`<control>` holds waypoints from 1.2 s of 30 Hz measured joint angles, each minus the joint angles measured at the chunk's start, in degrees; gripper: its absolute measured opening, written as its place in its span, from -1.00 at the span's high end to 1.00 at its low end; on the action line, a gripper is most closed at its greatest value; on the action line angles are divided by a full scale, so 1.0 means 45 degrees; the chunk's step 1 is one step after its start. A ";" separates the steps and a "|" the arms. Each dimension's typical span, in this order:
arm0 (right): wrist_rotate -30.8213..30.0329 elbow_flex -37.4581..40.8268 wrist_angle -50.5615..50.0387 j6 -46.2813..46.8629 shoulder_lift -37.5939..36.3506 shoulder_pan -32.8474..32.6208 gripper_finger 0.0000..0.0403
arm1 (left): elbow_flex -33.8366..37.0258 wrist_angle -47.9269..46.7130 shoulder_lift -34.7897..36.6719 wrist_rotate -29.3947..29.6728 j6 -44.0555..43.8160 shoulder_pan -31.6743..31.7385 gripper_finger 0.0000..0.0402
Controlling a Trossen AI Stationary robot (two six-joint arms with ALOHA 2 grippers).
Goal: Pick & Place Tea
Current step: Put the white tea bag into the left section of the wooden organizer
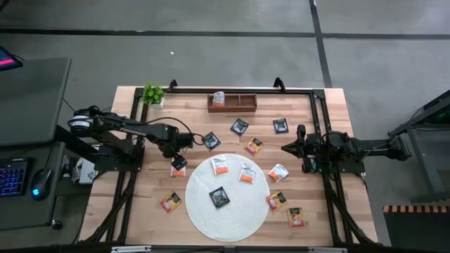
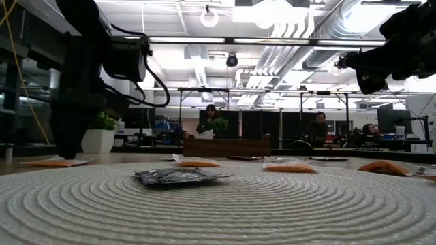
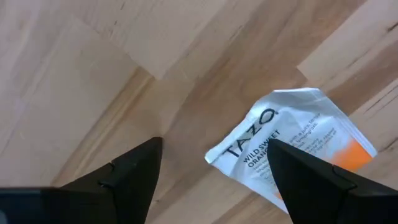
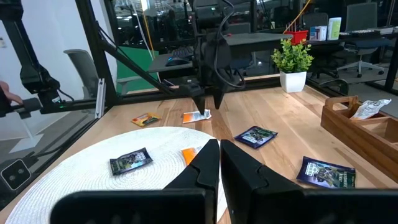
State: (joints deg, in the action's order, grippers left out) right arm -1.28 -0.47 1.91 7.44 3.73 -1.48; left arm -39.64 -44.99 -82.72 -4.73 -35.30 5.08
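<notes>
A white-and-orange tea sachet (image 3: 292, 146) lies flat on the bench (image 1: 140, 211), just off the round mat (image 1: 204, 211), under the left gripper (image 3: 211, 168), whose jaws are spread and hold nothing. Farther across, the right gripper (image 1: 287, 148) waits with jaws clenched, empty.

The round woven mat (image 1: 226, 211) lies at the table's (image 1: 330, 133) front middle, with three tea sachets (image 1: 219, 197) on it. More sachets lie scattered around it on the bare wood. The wooden tray (image 1: 232, 103) sits at the back edge, a sachet in its left compartment. The potted plant (image 1: 153, 93) stands in the back left corner. The left gripper (image 1: 178, 164) hangs just left of the mat; the right gripper (image 1: 287, 148) waits to the mat's right.
</notes>
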 joint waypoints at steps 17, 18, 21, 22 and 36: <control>0.0003 -0.0002 0.0000 0.0000 0.0000 -0.0003 0.94 | 0.0003 0.0060 -0.0164 0.0569 0.0089 -0.0165 -0.24; 0.0004 -0.0005 0.0002 0.0000 0.0000 0.0000 0.94 | 0.0008 0.0084 -0.0164 0.0579 0.0111 -0.0159 -0.19; 0.0005 0.0000 0.0002 0.0000 0.0000 -0.0005 0.94 | 0.0211 0.0370 -0.0159 0.0587 0.0110 -0.0136 -0.03; 0.0005 -0.0003 0.0000 0.0000 0.0000 -0.0005 0.94 | 0.0320 0.0497 -0.0137 0.0573 0.0105 -0.0136 0.01; 0.0005 -0.0004 0.0001 0.0000 0.0000 -0.0004 0.94 | 0.0609 0.0760 -0.0150 0.1064 -0.0237 -0.0136 0.52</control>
State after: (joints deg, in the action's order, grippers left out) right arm -1.26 -0.49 1.92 7.44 3.73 -1.49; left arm -36.91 -41.57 -83.40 0.06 -36.37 4.47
